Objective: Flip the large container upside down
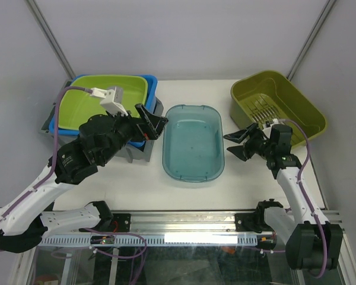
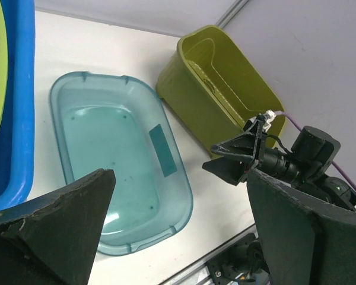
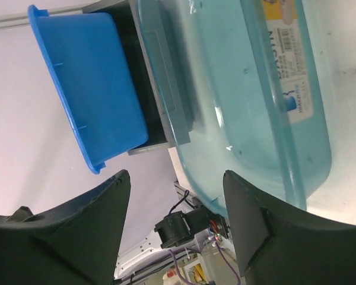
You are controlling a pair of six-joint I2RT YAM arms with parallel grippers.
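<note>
**Two arms flank the teal container, which stands upright**

One teal container [image 1: 193, 142], translucent, sits open side up at mid-worktop [image 1: 136, 190], between the two arms.

Left jaws: spread wide apart and holding nothing. They sit just beside the container's left rim, above the stacked tubs.

Right jaws: also spread apart and empty. They are near the right rim and point toward it (contact cannot be judged from the top view).

Stack at left: lime tub [image 1: 110, 89] nested in blue tub [image 1: 151, 89], on grey bin [image 1: 136, 152].

Olive basket [image 1: 277, 107] stands at the far right, apart from the container. A label shows on the container (print too small to read).
</note>
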